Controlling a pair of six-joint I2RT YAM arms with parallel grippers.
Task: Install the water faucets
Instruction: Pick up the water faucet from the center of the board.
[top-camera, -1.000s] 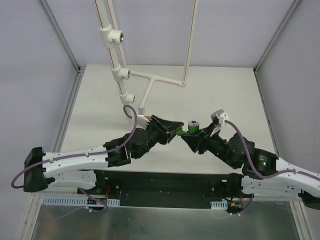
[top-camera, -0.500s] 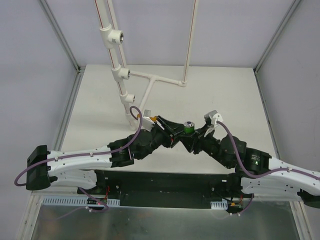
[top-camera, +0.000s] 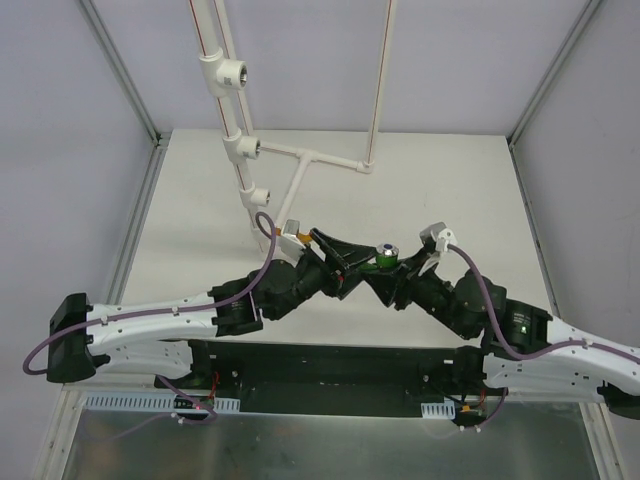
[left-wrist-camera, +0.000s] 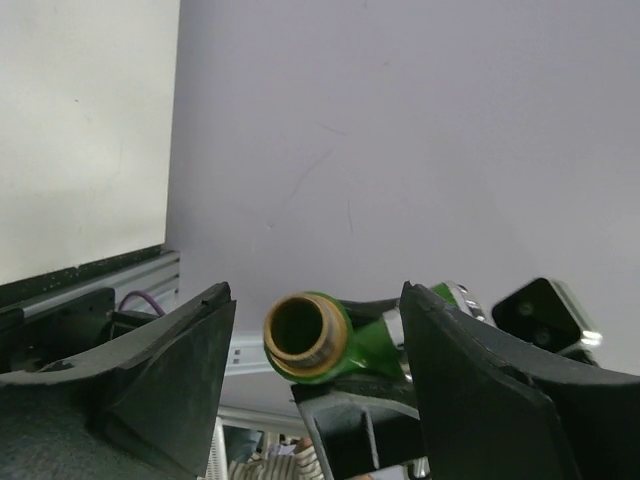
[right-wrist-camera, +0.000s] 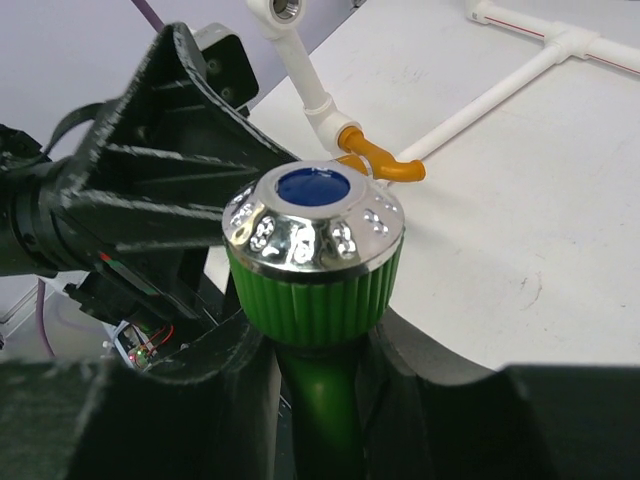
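Handover, by the look: right gripper (right-wrist-camera: 320, 390) pinches green faucet (right-wrist-camera: 315, 270) by its stem, cap up, over table (top-camera: 450, 180), brass thread offered between the spread, untouching jaws of left gripper (left-wrist-camera: 315, 300).

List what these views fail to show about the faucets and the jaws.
1. Left wrist: one left gripper jaw hides most of the green faucet beyond its brass end; the pipe fittings lie out of frame.
2. Right wrist: the green faucet's stem drops between the right gripper jaws; its threaded end is hidden.
3. Top external: the left gripper's body covers most of the orange faucet; its seating in a fitting cannot be judged.
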